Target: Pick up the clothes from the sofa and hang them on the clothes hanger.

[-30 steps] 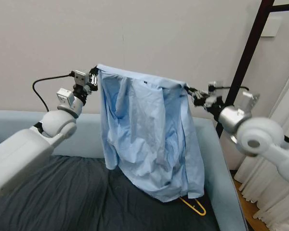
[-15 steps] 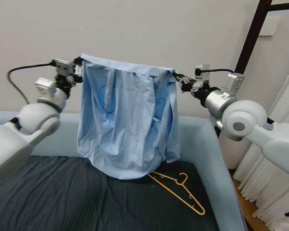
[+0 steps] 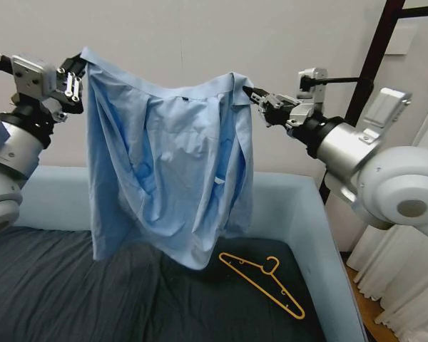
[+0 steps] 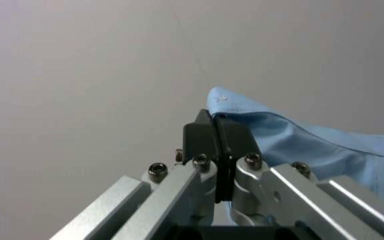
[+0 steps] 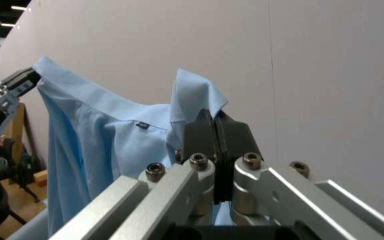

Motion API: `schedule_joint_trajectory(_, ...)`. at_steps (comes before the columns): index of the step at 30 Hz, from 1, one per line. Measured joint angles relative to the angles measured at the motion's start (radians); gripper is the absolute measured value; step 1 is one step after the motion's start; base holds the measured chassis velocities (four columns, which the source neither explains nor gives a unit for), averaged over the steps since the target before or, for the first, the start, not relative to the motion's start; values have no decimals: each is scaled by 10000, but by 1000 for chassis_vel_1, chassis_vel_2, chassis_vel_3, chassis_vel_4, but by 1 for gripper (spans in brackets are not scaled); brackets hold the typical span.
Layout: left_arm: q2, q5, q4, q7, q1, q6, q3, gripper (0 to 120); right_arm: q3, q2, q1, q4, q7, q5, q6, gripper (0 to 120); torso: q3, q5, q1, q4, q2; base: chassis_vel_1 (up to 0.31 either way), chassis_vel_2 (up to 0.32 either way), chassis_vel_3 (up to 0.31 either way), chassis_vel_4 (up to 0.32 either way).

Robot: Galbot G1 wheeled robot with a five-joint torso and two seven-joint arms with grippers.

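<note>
both arms have lifted and spread the blue shirt [image 3: 164, 164] above the sofa [image 3: 303, 214]; left gripper [image 3: 80, 68] and right gripper [image 3: 250, 93] each pinch, seemingly, an end of the collar. the hanger [image 3: 267, 280] lies unused below.

This looks like a living room in a home. A pale blue-grey upholstered sofa [image 3: 303, 210] with a dark charcoal fabric seat cushion [image 3: 57, 299] fills the head view from six to nine o'clock, backed by a plain white painted wall [image 3: 200, 35]. White pleated curtains [image 3: 406, 303] hang at four o'clock. A dark upright rack post [image 3: 380, 43] stands at one o'clock. A thin orange clothes hanger [image 3: 262, 274] lies on the cushion at five o'clock.
</note>
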Motion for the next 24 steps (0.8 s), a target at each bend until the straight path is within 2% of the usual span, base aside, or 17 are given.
schedule_joint_trajectory(3, -208, 235, 166, -77, 232, 103, 87, 0, 181, -40, -449, 276, 44, 46, -35, 0, -1, 6, 0, 2, 1, 0, 0, 0, 0)
schedule_joint_trajectory(8, -1450, 1256, 1083, -203, 1641, 202, 235, 0, -141, 388, -1307, 330, 306, -329, -58, 0, 4, 0, 3, 1, -2, 0, 0, 0, 0)
schedule_joint_trajectory(9, -1450, 1256, 1083, -203, 1641, 202, 235, 0, -141, 388, -1307, 330, 306, -329, -58, 0, 4, 0, 3, 1, -2, 0, 0, 0, 0)
schedule_joint_trajectory(11, -2435, 2200, 1743, -115, 2644, 124, 348, 0, -717, 805, -1798, -14, 369, -1151, 7, 0, 5, -8, 5, 4, -3, 0, 0, 0, 0)
schedule_joint_trajectory(13, -3540, 3513, 2801, 134, 3620, -244, 433, 0, -1101, 1539, -2747, -433, 420, -2166, 98, 0, 5, 1, 4, 4, -3, 0, 0, 0, 0)
schedule_joint_trajectory(14, -3540, 3513, 2801, 134, 3620, -244, 433, 0, -1101, 1539, -2747, -433, 420, -2166, 98, 0, 5, 1, 4, 4, -3, 0, 0, 0, 0)
schedule_joint_trajectory(16, -4522, 4394, 3953, 294, 4102, -636, 629, 0, -1352, 2113, -3569, -903, 465, -2791, 121, 0, 4, -7, 4, 4, -3, 0, 0, 0, 0)
schedule_joint_trajectory(18, -5552, 5155, 5289, 423, 4117, -1063, 920, 0, -1776, 2777, -4418, -1706, 464, -3706, 212, 0, 6, -2, 5, 8, -4, 0, 0, 0, 0)
schedule_joint_trajectory(19, -5552, 5155, 5289, 423, 4117, -1063, 920, 0, -1776, 2777, -4418, -1706, 464, -3706, 212, 0, 6, -2, 5, 8, -4, 0, 0, 0, 0)
schedule_joint_trajectory(20, -5956, 5406, 5781, 447, 3985, -1232, 1068, 0, -1929, 3031, -4690, -2175, 399, -4120, 283, 0, 6, -12, 4, 9, -4, 0, 0, 0, 0)
schedule_joint_trajectory(21, -6324, 5607, 6321, 454, 3757, -1393, 1206, 0, -2062, 3399, -4917, -2762, 270, -4590, 396, 0, 6, -6, 5, -3, -4, 0, 0, 0, 0)
schedule_joint_trajectory(22, -6615, 5753, 6743, 464, 3524, -1509, 1301, 0, -2132, 3754, -5018, -3338, 164, -4908, 522, 0, 6, 6, 5, -1, -4, 0, 0, 0, 0)
schedule_joint_trajectory(23, -6615, 5753, 6743, 464, 3524, -1509, 1301, 0, -2132, 3754, -5018, -3338, 164, -4908, 522, 0, 6, 6, 5, -1, -4, 0, 0, 0, 0)
schedule_joint_trajectory(24, -6827, 5869, 7070, 488, 3356, -1585, 1368, 0, -2155, 4109, -5044, -3939, 54, -5147, 651, 0, 5, 9, 4, -5, -4, 0, 0, 0, 0)
